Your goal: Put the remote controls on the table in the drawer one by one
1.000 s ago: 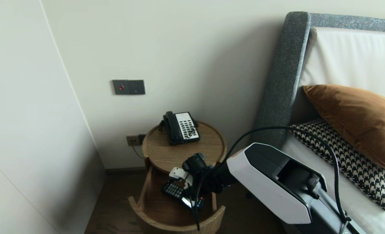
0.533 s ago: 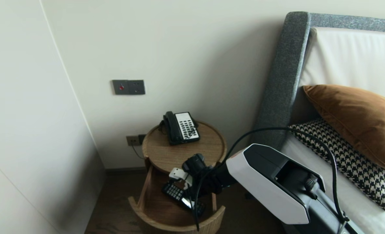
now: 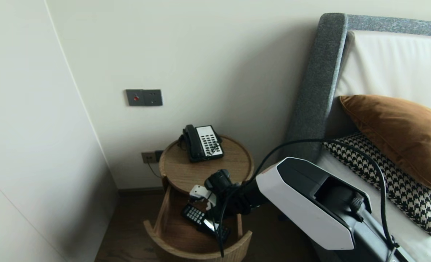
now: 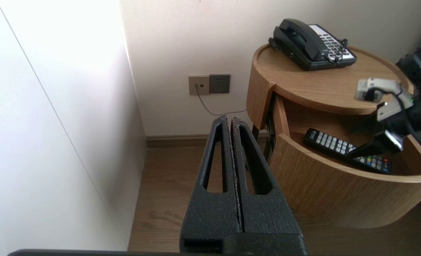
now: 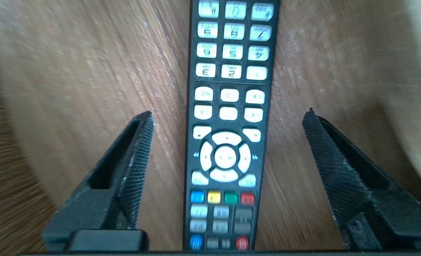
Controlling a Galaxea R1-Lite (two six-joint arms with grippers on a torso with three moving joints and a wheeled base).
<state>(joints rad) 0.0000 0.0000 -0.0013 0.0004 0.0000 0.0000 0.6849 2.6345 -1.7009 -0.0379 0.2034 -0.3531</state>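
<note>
Black remote control [image 5: 228, 135] lies flat, buttons up, on the wooden floor of the open drawer [image 4: 338, 188]. The right gripper [image 5: 228, 113] hangs directly over it with jaws spread wide and holding nothing. One finger stands off each long side of the remote, with bare wood showing in both gaps.

The remote's long axis runs along the gripper's line of reach, square across the line on which the jaws close. In the right wrist view both ends of the remote are cut off. Whether the fingertips [image 5: 139, 142] touch the drawer floor cannot be confirmed; they appear to sit just above it.

In the head view the right wrist and its cable cover the remote's middle.

The left gripper [image 4: 230, 121] is parked well apart to the left, over the floor beside the nightstand [image 4: 260, 92]. Its jaws are pressed together on nothing. The right arm is plainly the nearer to the remote.

Further back, a telephone [image 3: 203, 142] sits on the nightstand top, against the wall. A wall socket [image 4: 209, 84] lies low behind, with a cord running from it. A bed with pillows [image 3: 397, 138] is on the right.
</note>
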